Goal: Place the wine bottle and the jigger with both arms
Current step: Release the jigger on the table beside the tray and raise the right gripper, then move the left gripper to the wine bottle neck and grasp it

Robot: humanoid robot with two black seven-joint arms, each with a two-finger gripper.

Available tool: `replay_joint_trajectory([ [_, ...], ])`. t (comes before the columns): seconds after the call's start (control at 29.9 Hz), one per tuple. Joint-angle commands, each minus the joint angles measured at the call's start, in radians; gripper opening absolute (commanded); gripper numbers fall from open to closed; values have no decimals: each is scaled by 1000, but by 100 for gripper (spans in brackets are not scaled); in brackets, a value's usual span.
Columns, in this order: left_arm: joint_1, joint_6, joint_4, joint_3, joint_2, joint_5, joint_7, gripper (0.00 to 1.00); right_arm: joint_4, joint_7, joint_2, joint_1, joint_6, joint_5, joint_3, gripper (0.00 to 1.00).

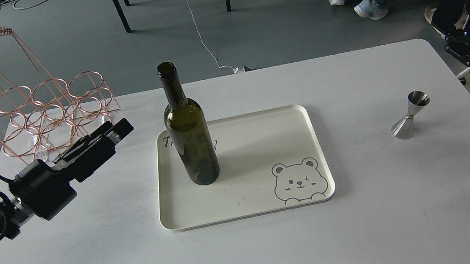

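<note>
The wine bottle (190, 144) stands upright on the left part of a cream tray (248, 211) with a bear drawing. My left gripper (117, 130) hangs to the left of the bottle, level with its shoulder, a short gap away, open and empty. The jigger (410, 116) stands upright on the white table, right of the tray. My right gripper (459, 18) is raised at the far right edge, above and behind the jigger and well clear of it. Its fingers look spread against dark clothing, and it is empty.
A copper wire bottle rack (48, 115) stands at the table's back left corner, just behind my left gripper. The table's (374, 223) right edge is close to the jigger. People crouch on the floor beyond the back right corner.
</note>
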Motion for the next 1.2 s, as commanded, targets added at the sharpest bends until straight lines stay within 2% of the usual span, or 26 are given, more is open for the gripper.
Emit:
replay_joint_trajectory([
  [0.0,-50,17,-12,2,7,48,0,98,-33,0,42,20,152,119,-1,96],
  [0.13,-100,29,-13,3,10,160,0,98,-109,0,175,23,160,119,-17,96],
  [0.23,-131,61,-20,5,8,243,0,98,-152,0,216,18,160,119,-18,96],
  [0.53,-200,121,-6,67,-4,472,0,98,-156,0,219,4,161,118,-18,96],
  [0.8,-270,118,17,162,-38,481,0,98,-156,0,222,0,161,115,-20,96],
  [1.17,-412,115,134,271,-116,479,0,98,-153,0,214,-14,161,112,-20,96],
])
